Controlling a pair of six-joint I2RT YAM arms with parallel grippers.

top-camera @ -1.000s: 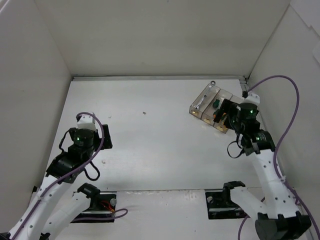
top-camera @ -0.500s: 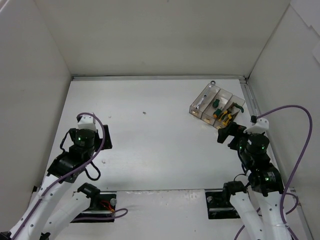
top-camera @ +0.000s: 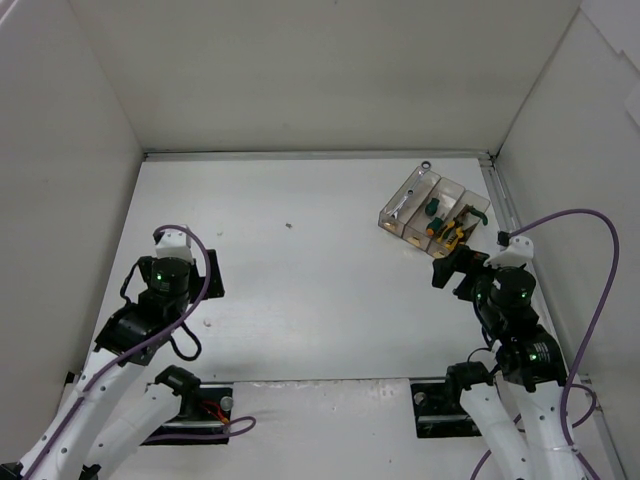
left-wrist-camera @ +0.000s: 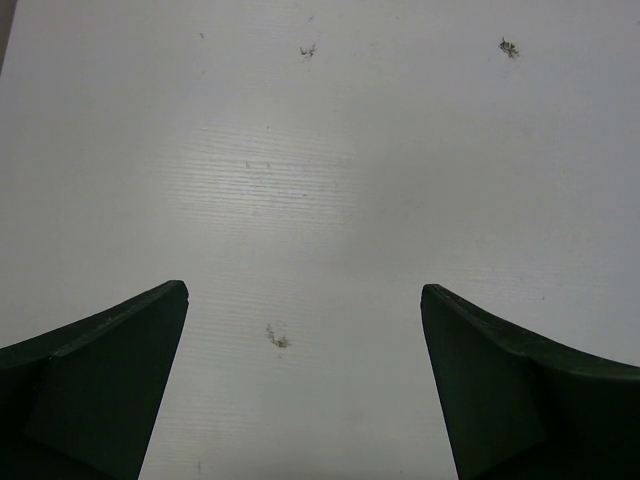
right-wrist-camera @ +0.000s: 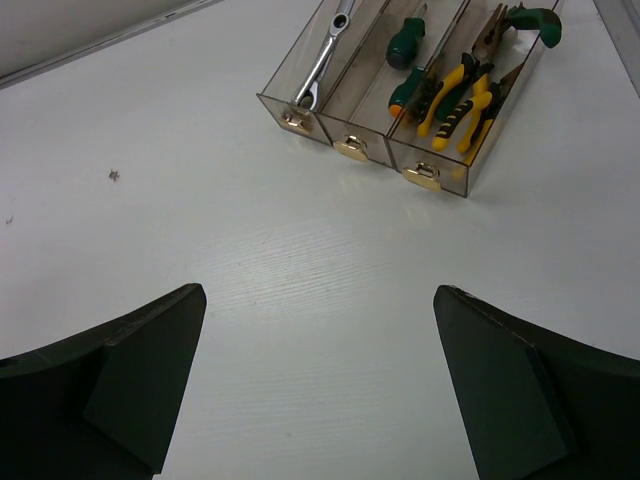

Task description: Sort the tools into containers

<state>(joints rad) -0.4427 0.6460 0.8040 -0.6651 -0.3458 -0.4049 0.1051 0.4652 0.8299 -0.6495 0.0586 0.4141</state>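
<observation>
Fingers of left gripper (left-wrist-camera: 303, 290): spread wide, nothing between them, over bare table (left-wrist-camera: 330, 160).
Fingers of right gripper (right-wrist-camera: 320, 292): spread wide, empty, above the table on the near side of the bins, apart from them.
Bins (right-wrist-camera: 450, 180): three joined clear bins, far right of table, set at an angle.
Left bin: silver wrench (right-wrist-camera: 322, 55) lying lengthwise; one or two, cannot tell.
Middle bin: two green screwdrivers (right-wrist-camera: 408, 28).
Right bin: yellow pliers (right-wrist-camera: 455, 95); green pliers (right-wrist-camera: 522, 17) at the far end, handle over the rim.
Table marks: a few dark specks.
</observation>
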